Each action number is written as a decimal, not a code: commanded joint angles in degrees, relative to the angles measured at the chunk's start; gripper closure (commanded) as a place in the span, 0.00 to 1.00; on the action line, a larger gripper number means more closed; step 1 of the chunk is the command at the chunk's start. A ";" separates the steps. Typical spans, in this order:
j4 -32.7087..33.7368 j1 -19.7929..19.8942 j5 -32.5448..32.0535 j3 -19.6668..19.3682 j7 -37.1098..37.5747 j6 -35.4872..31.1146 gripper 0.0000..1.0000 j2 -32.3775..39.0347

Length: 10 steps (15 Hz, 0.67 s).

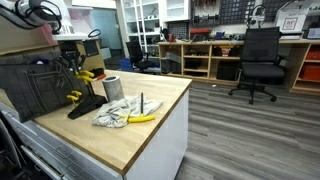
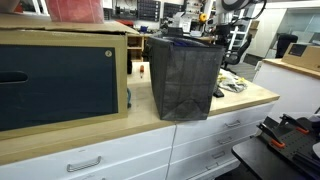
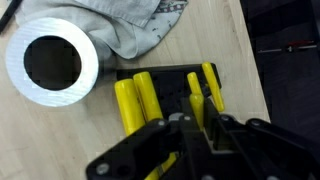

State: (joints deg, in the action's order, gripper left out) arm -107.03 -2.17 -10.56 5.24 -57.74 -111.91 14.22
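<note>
The end effector (image 3: 203, 118) points straight down over the light wooden tabletop (image 3: 238, 60), so the wrist view looks along its fingers onto what lies beneath. Its jaws are drawn nearly together. Their tips sit right over the thin pair of yellow plastic bars (image 3: 201, 88), but the black linkage hides the contact, so I cannot tell whether a bar is pinched between them.

The bars rise from a flat black plastic base (image 3: 170, 76). The base rests squarely on the tabletop near the edge, which leaves the bars free to be reached from above. A thicker pair of bars stands just beside the thin ones. In an exterior view the same base (image 1: 84, 106) sits at the foot of the arm.

Near the base an upright silver metal cylinder (image 3: 91, 68) stands with its dark mouth facing up, steady on its flat bottom. A crumpled grey cloth (image 3: 135, 25) lies loose beside it, slumped in folds. In an exterior view a curved yellow banana-like thing (image 1: 142, 118) rests on the cloth. A tall black mesh basket (image 1: 35, 88) stands behind the arm, walling off that side.
</note>
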 commanded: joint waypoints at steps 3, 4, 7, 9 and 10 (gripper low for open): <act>-1.97 0.22 1.62 0.37 0.94 -3.20 0.58 0.62; -2.30 0.20 1.90 0.37 1.01 -3.73 0.52 0.47; -3.98 0.02 1.52 0.53 1.27 -6.18 0.30 0.10; -4.70 0.00 1.51 0.63 1.25 -7.44 0.15 -0.42; -4.86 0.01 1.50 0.63 1.21 -7.67 0.06 -0.63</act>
State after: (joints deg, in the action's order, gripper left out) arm -109.93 -2.16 -9.48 5.51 -57.68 -117.14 15.47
